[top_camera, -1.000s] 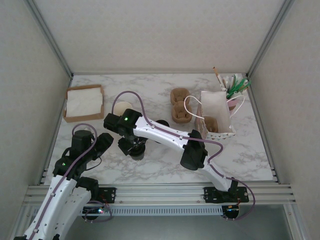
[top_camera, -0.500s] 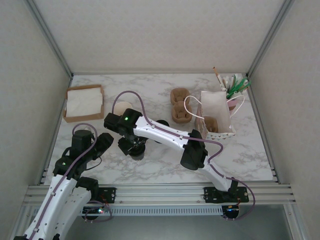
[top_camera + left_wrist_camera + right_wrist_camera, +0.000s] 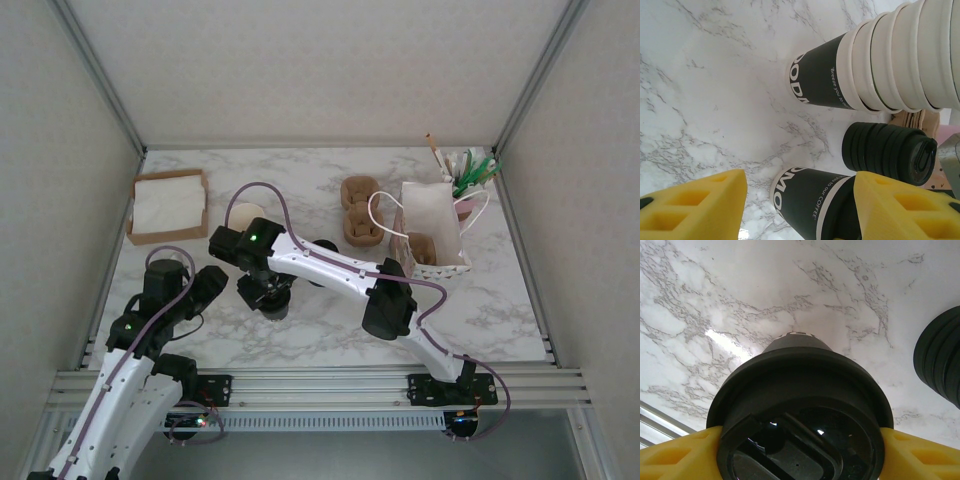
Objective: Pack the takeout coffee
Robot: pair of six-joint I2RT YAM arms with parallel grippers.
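Right gripper (image 3: 800,445) pinches the takeout coffee (image 3: 796,342) at its black lid (image 3: 800,385), fingers (image 3: 675,452) touching both sides.

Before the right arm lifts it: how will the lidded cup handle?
Likely tippy: the cup stands upright on a narrow base on the smooth table. Its paper wall would probably dent under a hard squeeze. The right gripper straddles the black lid; if the lid is only pressed on, lifting there may pop it off.

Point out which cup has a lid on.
The single cup between the right gripper's fingers: a black lid caps it, while the stacked cups are lidless.
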